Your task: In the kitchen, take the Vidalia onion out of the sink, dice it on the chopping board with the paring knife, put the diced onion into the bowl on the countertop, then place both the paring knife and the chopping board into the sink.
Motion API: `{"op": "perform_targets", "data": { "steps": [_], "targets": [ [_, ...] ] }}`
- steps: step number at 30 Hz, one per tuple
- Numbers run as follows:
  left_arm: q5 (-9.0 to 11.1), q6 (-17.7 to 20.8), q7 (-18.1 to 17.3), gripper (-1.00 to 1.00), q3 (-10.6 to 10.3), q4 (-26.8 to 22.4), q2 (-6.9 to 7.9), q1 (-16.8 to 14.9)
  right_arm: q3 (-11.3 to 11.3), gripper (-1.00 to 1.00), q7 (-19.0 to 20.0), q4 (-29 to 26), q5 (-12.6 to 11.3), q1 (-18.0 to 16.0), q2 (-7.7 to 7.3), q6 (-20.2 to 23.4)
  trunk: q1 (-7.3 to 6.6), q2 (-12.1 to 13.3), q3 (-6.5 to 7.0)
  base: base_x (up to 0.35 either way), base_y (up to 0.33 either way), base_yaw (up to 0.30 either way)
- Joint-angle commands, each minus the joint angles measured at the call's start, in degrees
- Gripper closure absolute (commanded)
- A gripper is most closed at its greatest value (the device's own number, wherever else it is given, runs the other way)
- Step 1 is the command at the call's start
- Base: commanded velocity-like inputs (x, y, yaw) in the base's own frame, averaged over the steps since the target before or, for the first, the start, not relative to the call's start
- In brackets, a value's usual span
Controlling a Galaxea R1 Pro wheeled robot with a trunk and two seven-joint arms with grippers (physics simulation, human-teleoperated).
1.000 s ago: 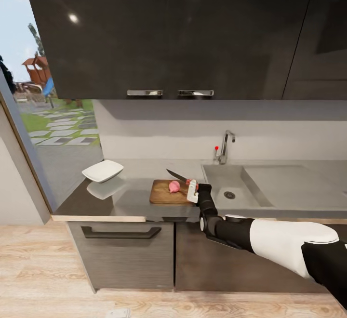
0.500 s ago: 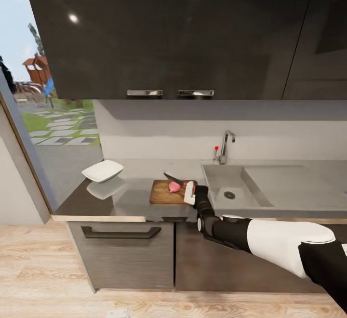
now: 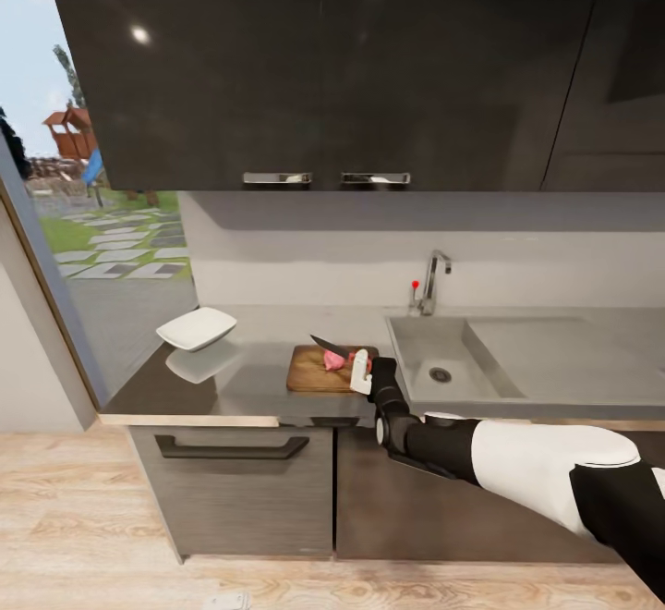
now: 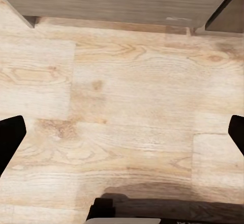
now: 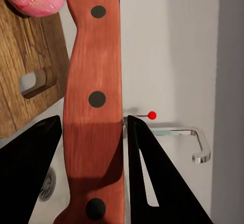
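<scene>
Wooden chopping board (image 3: 319, 371): 1 Vidalia onion (image 3: 333, 360), 1 paring knife (image 3: 337, 349) w/ right gripper (image 3: 363, 372).

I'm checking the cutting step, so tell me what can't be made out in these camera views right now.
- Blade contact: in the head view the paring knife over the Vidalia onion is too small to tell touching from apart.
- Blade tip: cut off by the right wrist picture's edge beyond the handle.
- Chopping board: mostly cut off there by the edge.
- Left gripper: fingers behind the tips cut off at the picture's sides.
</scene>
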Motion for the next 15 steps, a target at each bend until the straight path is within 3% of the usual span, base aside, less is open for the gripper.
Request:
{"op": "perform_targets", "data": {
  "steps": [1,10,15],
  "targets": [
    [0.45,-0.45,0.06,-1.00,-0.20,0.27,-0.02,-0.13,0.32,1.00,-0.54,-0.16,-0.53,-0.13,-0.05,0.23,0.03,-0.08,-0.10,0.157,0.000,0.000],
    [0.45,-0.45,0.10,-1.00,-0.20,0.27,0.05,-0.13,0.38,1.00,-0.53,-0.16,-0.53,-0.12,-0.09,0.23,0.03,-0.08,-0.10,0.271,0.000,0.000],
    [0.45,-0.41,0.11,-1.00,-0.20,0.27,0.06,-0.13,0.38,1.00,0.16,-0.16,-0.53,-0.14,-0.09,0.23,0.03,-0.08,-0.10,0.090,0.000,0.000]
  ]
}}
